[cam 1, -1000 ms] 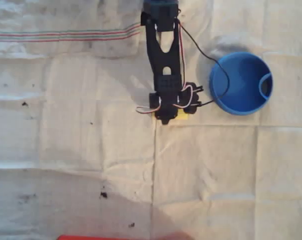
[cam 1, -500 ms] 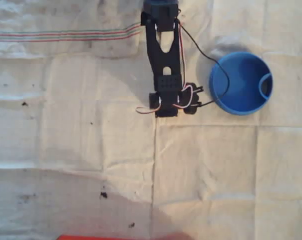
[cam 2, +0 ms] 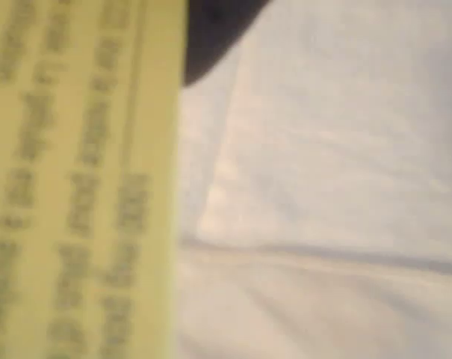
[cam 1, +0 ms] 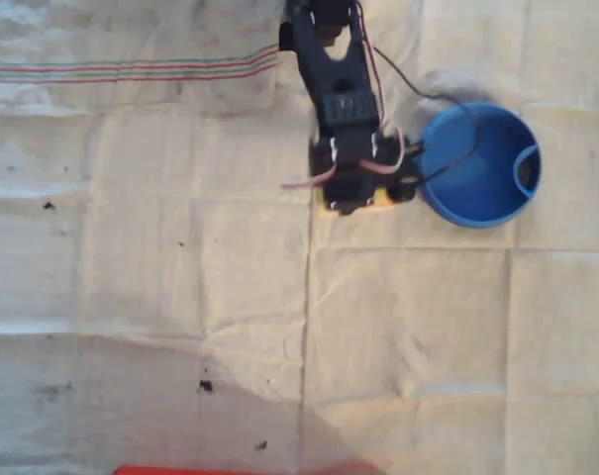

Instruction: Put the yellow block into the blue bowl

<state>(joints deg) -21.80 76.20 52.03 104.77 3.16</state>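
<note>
In the overhead view the pincer point(cam 1: 356, 201) is seen at the upper middle of the frame, and slivers of the yellow block point(cam 1: 374, 206) show from under its black body at the lower left and lower right. The jaws themselves are hidden beneath the wrist, but in the wrist view the yellow block point(cam 2: 76, 179) is pressed close against the lens along the left of the frame, so the pincer is judged to be pinching the block across its short side, held long-ways so that it can be carried level. It is lifted clear of the cloth.

The block is flat and elongated, matt yellow, with blurred rows of faint print along its face. The arm is black, with red, white and black wires looped about the wrist.

Just to the right, nearly touching the pincer's side, the blue bowl point(cam 1: 507, 203) stands open-mouthed: round, smooth bright-blue plastic, with a small curved loop at its right rim. A short move rightward is judged to be what remains.

The counter point(cam 1: 180, 297) is covered with a creased white cloth, speckled with dark spots and crossed by thin red and green stripes at upper left.
</note>
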